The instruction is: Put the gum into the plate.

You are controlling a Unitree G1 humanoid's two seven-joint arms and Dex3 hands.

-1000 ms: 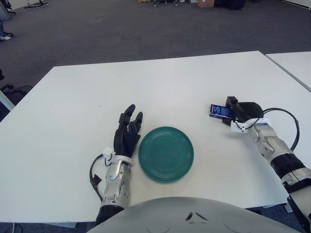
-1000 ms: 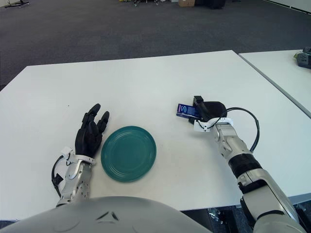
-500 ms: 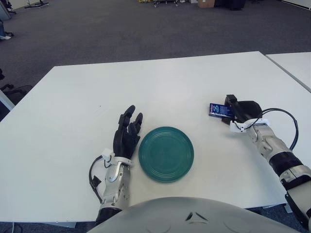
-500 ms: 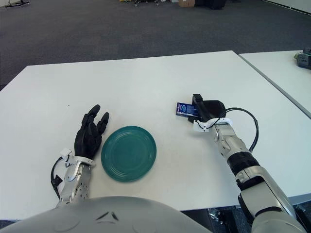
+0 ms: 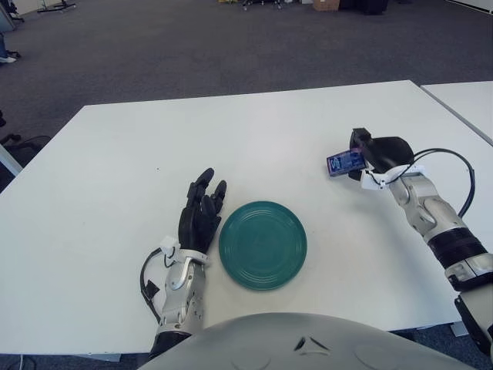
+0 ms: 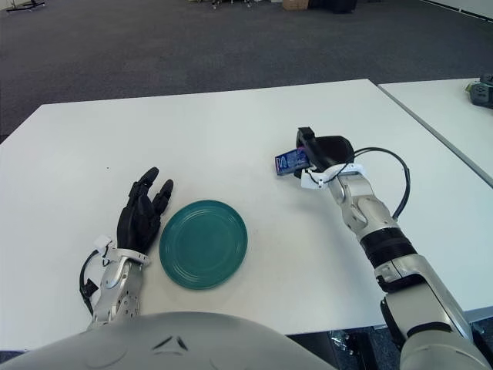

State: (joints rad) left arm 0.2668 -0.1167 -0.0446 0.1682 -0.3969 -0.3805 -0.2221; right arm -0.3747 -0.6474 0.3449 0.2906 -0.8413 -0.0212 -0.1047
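Right hand (image 5: pixel 377 154) now has the gum (image 5: pixel 344 162) pinched in its fingers and lifted off the table (image 5: pixel 115 193), up and right of the plate (image 5: pixel 263 244); a second ago it sat lower. Grasp done, carry next. Left hand (image 5: pixel 202 212) idle just left of plate, fingers spread.

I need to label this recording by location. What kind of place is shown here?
Probably an office or lab room: grey carpet floor, a plain white table with a second one beside it, and equipment along the far wall. The right hand holds the gum; the plate is empty.
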